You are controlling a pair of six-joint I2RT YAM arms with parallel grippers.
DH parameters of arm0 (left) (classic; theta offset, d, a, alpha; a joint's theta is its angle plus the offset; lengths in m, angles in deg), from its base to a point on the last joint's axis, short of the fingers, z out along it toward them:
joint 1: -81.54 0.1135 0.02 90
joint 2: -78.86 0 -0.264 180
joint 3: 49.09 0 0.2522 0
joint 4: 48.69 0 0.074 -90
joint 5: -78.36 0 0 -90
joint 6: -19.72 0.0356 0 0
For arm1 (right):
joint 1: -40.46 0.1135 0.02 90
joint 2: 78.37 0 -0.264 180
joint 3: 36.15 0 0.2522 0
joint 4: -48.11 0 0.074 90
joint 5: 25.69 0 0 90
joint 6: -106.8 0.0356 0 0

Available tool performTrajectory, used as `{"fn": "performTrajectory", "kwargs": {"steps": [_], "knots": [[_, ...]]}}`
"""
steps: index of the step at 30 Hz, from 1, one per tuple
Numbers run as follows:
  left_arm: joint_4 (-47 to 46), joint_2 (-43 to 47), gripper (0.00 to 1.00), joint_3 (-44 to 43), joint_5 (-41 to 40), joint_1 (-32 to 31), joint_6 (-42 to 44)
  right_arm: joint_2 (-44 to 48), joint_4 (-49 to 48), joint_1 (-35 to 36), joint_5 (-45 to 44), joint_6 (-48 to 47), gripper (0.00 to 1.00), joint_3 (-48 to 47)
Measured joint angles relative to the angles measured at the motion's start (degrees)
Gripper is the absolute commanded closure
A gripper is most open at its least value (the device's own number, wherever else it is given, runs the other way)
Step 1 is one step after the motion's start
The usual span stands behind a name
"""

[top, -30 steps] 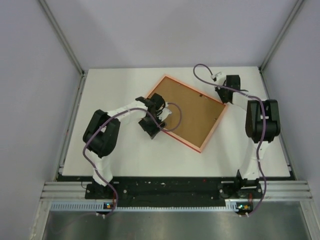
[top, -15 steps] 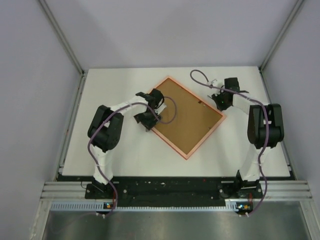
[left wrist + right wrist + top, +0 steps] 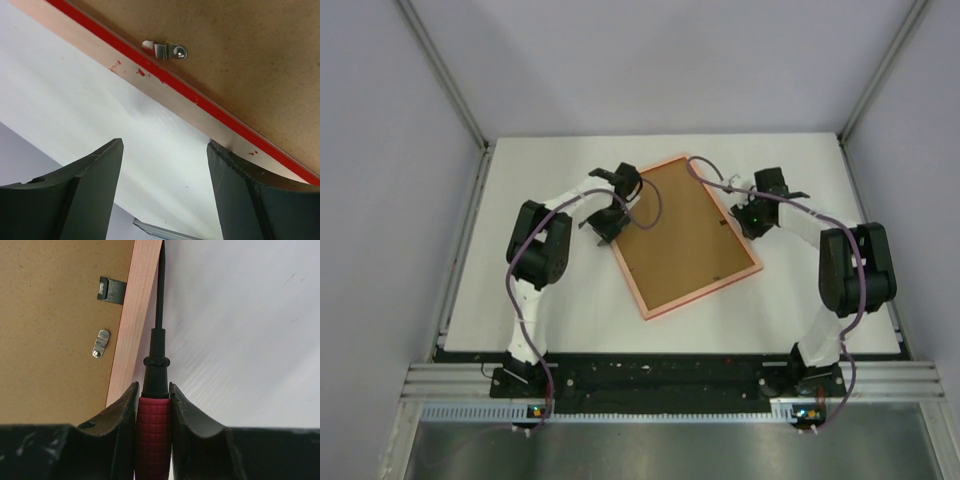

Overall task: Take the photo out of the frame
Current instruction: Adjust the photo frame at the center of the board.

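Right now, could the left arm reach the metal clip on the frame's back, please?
Probably yes. The left gripper is open at the frame's edge, the clip lies exposed just ahead, and nothing sits between them.

The frame (image 3: 682, 235) lies mid-way on the table (image 3: 520, 300), the left tool (image 3: 605, 220) at its 9 o'clock edge, the right tool (image 3: 752, 215) and its screwdriver (image 3: 156, 375) along its 3 o'clock edge.

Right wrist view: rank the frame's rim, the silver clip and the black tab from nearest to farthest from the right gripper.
Measured from the right gripper, shut on the screwdriver:
1. frame rim: runs right beside the left finger.
2. silver clip: left of the rim, partway up the view.
3. black tab: at the rim's inner edge, highest in the view.
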Motion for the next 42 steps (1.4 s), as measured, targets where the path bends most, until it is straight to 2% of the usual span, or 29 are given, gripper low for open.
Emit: {"fn": "performTrajectory", "kwargs": {"steps": [11,16,23,27,34,42], "knots": [[0.7,-1.9,0.24,-2.7,-3.9,3.0,1.0,5.6,3.5,3.1,-0.7,3.4,1.0,3.0],[0.0,-1.5,0.23,-2.7,-3.1,3.1,0.7,7.9,4.1,2.0,-1.4,3.8,1.0,2.7],[-1.4,4.3,0.2,-1.2,1.1,3.0,0.1,15.6,6.6,-0.6,-2.0,3.8,1.0,-4.1],[-2.2,9.3,0.19,-1.3,2.2,3.3,0.3,17.4,8.1,-0.3,1.4,3.6,1.0,-10.2],[-3.6,10.8,0.19,-3.2,2.9,4.9,0.1,17.4,14.3,7.2,9.7,2.4,1.0,-11.8],[-3.5,2.1,0.18,-10.5,8.2,9.9,-3.2,16.4,18.3,14.4,16.5,1.1,1.0,-11.8]]}}
